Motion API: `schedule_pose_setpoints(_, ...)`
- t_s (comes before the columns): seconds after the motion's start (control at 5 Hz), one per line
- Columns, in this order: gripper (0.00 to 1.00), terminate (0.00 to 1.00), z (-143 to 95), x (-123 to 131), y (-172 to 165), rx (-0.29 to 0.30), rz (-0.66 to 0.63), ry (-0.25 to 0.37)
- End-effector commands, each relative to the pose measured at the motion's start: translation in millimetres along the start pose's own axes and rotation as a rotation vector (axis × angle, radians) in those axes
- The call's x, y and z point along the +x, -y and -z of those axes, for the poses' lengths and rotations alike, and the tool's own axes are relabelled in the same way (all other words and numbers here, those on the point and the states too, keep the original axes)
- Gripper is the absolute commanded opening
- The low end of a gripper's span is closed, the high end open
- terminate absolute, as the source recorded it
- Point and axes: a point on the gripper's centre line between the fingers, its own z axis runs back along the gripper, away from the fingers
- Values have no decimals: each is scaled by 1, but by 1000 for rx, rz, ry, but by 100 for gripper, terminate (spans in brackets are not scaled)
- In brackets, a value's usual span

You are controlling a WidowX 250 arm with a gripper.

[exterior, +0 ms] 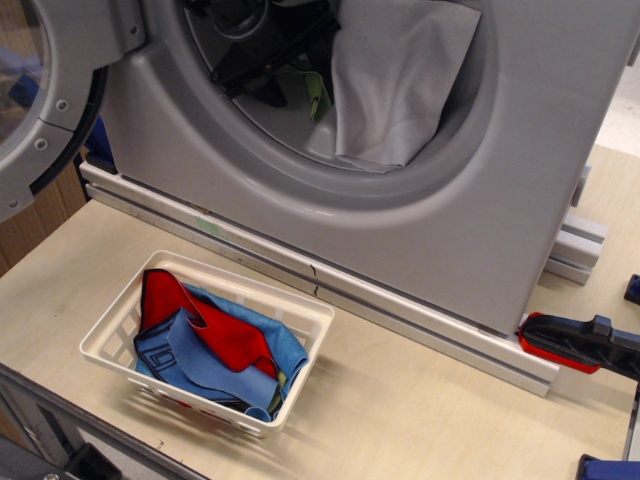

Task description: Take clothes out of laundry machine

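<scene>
Robot hand reached into the washer for more clothes.

The big grey boxy laundry machine (430, 210) stood on the pale wooden surface (400, 410) with its round door (40, 100) swung wide, so the drum was easy to reach. A large pale grey cloth (395, 80) hung over the drum's rim. A white slotted plastic basket (120, 335) sat just below, already holding red and blue cloths (215, 345). The black hand (265, 60) was inside, by a small lime-green cloth (312, 95); I could not tell if it gripped.

Gripper (275, 75) jaws indistinct; door (45, 100) cropped left
</scene>
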Motion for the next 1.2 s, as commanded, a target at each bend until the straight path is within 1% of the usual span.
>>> schedule_pose_setpoints(0.0,0,0,-10,11,11,4,44,85)
schedule_pose_setpoints(0.2,0,0,-16,8,11,21,93,88)
schedule_pose_setpoints(0.4,0,0,-31,9,11,91,141,141)
schedule_pose_setpoints(0.6,0,0,-60,5,7,143,142,175)
schedule_pose_setpoints(0.8,0,0,-90,-16,14,172,182,169)
schedule_pose_setpoints(1.0,0,0,-109,-54,5,163,171,102)
